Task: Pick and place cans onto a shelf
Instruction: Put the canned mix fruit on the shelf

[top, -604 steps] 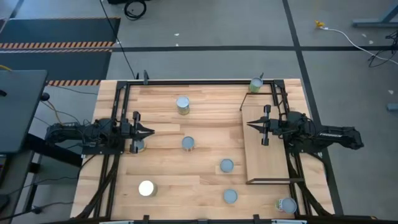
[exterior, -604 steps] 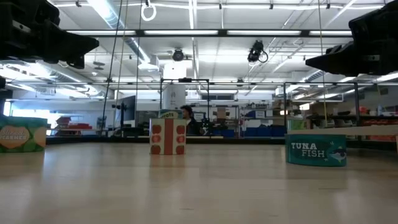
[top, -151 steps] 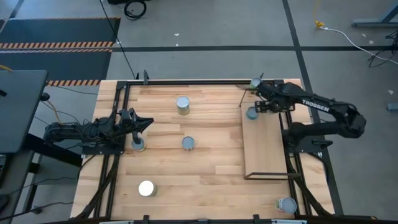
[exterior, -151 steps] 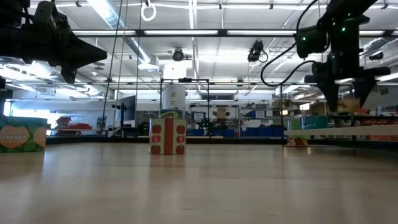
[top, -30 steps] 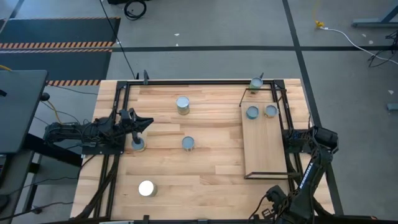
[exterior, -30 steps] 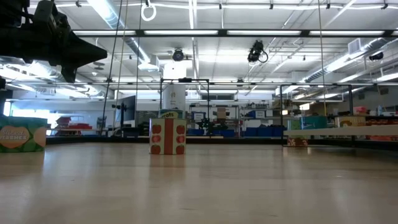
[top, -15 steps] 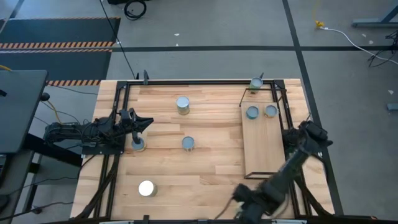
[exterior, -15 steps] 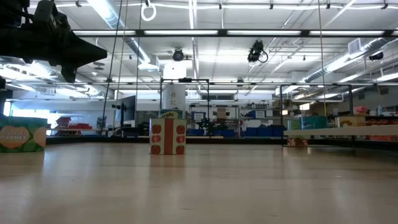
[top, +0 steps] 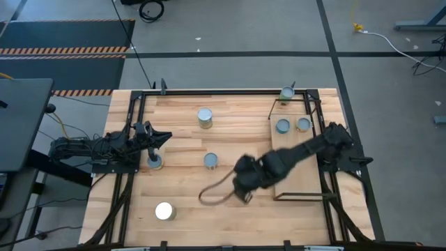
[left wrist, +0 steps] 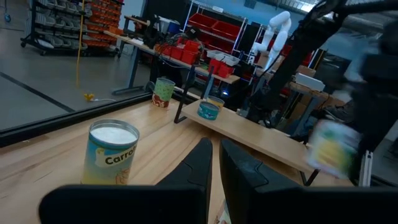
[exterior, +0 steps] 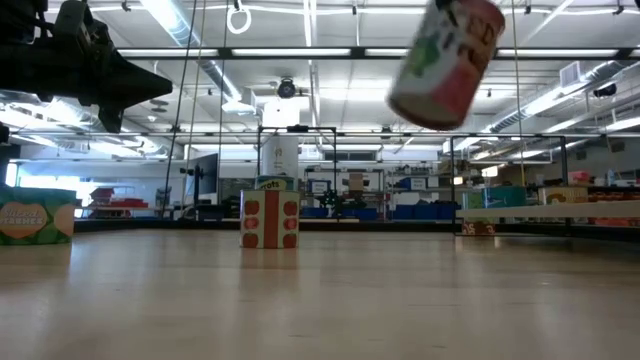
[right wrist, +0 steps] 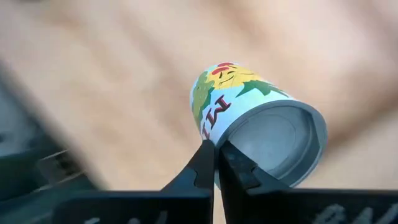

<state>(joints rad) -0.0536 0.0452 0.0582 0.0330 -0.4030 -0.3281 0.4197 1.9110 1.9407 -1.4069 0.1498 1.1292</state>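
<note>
My right gripper (top: 242, 183) is over the table's middle, near the shelf's near left corner, shut on a can with a green, yellow and red label (right wrist: 255, 134). That can shows high and tilted in the low view (exterior: 445, 60). The shelf (top: 296, 164), a light board in a black frame, lies at the right and bears two cans (top: 282, 126) (top: 303, 124) at its far end. My left gripper (top: 166, 137) is shut and empty, raised beside a can (top: 155, 162) that stands on the table. More cans stand on the table (top: 204, 117) (top: 211, 161) (top: 164, 210) (top: 286, 93). My right gripper meets the can at its side wall right by the rim of its silvery end (right wrist: 217, 142); the fingertips (right wrist: 205, 155) hide the place of contact. The can is lifted clear of the table and tilted, its silvery end turned toward the wrist camera.
A black frame runs round the tabletop (top: 132, 125). A dark cable loop (top: 212, 195) hangs by my right arm over the near middle. The near right part of the tabletop (top: 300, 219) is bare wood.
My right arm has swept fast from the near right corner toward the table's middle, along the shelf's near end, with the can lifted; the can has come into the low view, high and tilted.
</note>
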